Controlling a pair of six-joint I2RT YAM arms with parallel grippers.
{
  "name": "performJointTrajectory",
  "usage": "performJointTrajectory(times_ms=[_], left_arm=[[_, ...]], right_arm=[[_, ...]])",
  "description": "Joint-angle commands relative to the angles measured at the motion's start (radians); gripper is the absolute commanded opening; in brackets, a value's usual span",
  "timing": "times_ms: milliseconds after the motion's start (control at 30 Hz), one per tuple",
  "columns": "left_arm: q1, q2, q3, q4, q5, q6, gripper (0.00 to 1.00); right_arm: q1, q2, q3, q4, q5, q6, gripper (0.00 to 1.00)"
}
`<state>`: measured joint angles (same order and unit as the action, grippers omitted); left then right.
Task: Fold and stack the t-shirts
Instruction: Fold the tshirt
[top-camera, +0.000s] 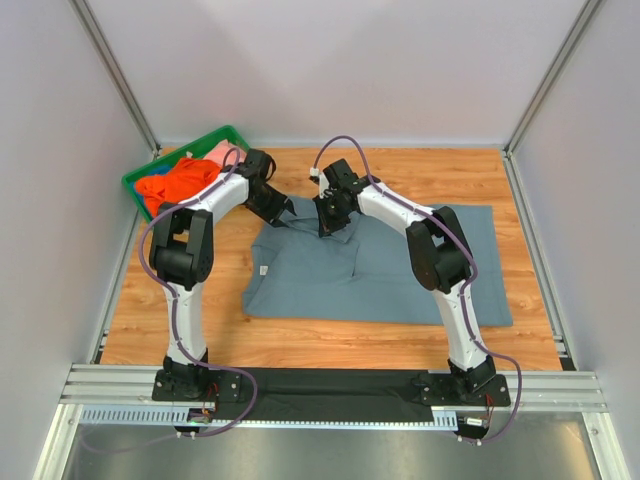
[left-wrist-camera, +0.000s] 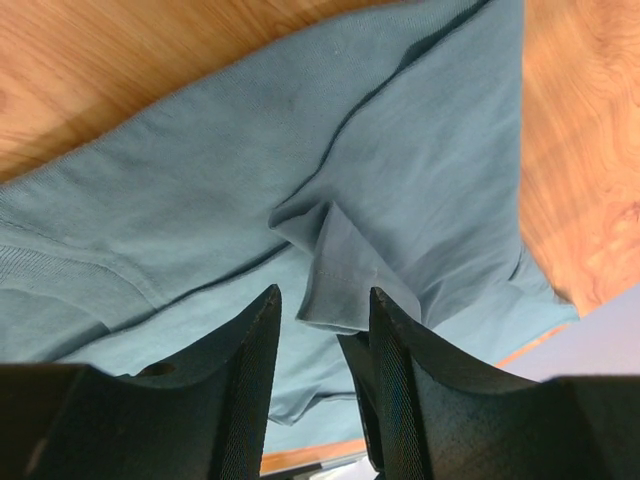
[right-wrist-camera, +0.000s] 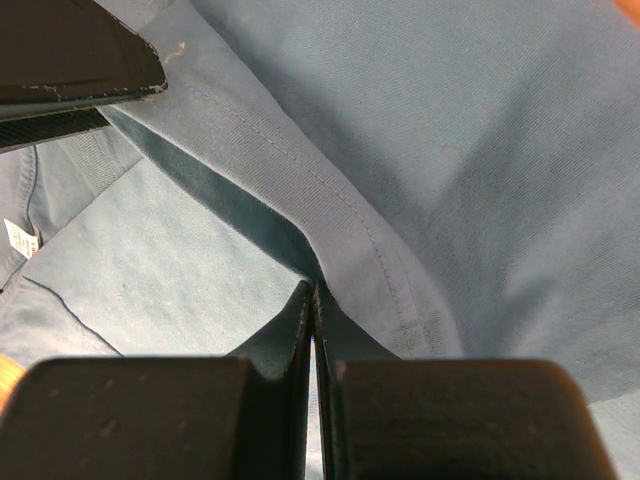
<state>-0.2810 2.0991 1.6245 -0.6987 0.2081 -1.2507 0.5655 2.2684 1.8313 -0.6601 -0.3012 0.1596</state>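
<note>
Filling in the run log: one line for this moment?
grey-blue t-shirt: on table | left gripper: open over it | right gripper: shut on its hem | orange t-shirt, pink t-shirt: in green bin

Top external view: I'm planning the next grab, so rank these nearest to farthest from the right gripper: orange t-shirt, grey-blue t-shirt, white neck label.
1. The grey-blue t-shirt: pinched in the right gripper, mid-table.
2. The white neck label: on that shirt's left edge.
3. The orange t-shirt: in the green bin, far-left corner.
</note>
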Motion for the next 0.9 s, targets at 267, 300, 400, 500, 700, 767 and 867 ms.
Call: performJointTrajectory(times_ms=[267,300,400,500,700,767,867], left_arm=[[-0.006,0.035,0.032,0.024,0.023,0.014,0.38],[-0.006,0.041,0.032,0.028,0.027,0.013,0.32],[-0.007,0.042,0.04,0.041,0.036,0.013,0.22],[-0.007,0.039,0.072,0.024,0.034,0.036,0.07],[-0.001,0.01,0.106,-0.033,0.02,0.086,0.0],[0.002,0.003,0.107,-0.039,0.016,0.096,0.0],[0.003,-0.004,0.124,-0.058,0.017,0.112,0.0]], right_arm=[[0.002,-0.056,0.019,0.022,0.0,-0.012,0.0],[0.002,-0.055,0.022,0.019,0.007,-0.015,0.01],[0.002,-0.063,0.034,-0.001,0.017,-0.026,0.04],[-0.003,-0.108,0.036,-0.025,0.049,-0.034,0.16],[-0.103,-0.266,-0.029,0.01,0.137,0.145,0.36],[-0.145,-0.283,-0.027,-0.002,0.186,0.202,0.37],[-0.239,-0.264,0.017,-0.108,0.35,0.34,0.39]])
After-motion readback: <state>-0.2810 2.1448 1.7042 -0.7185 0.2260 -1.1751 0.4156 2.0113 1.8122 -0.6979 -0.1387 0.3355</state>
